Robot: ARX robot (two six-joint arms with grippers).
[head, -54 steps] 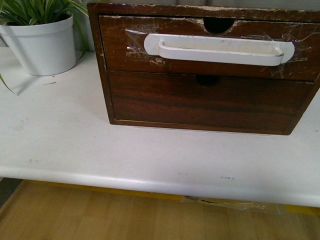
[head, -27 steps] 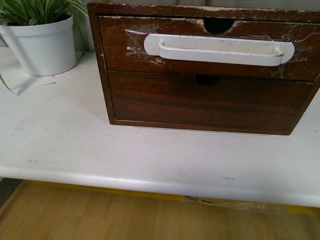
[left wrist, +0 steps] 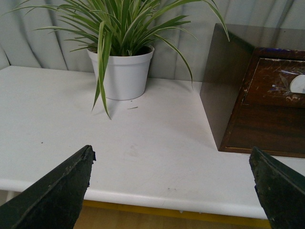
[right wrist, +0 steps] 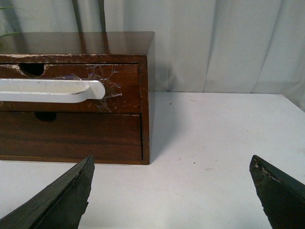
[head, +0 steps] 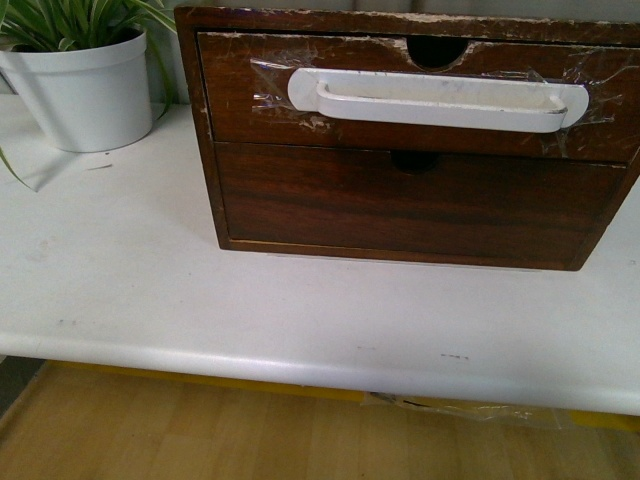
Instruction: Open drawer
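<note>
Brown drawer (head: 232,100) unchanged, shut as a second ago, well ahead of left gripper (left wrist: 170,150) and right gripper (right wrist: 171,158), both spread wide and empty: pull not begun.

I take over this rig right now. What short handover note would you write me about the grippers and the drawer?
Left gripper: open, empty, above the white table, apart from the drawer.
Right gripper: open, empty, facing the drawer's right end, not touching it.
Drawer: the upper one, shut, flush with the plain drawer below; white bar handle is free.
Done: nothing visible.
Left: grip the handle and pull the drawer out.
</note>
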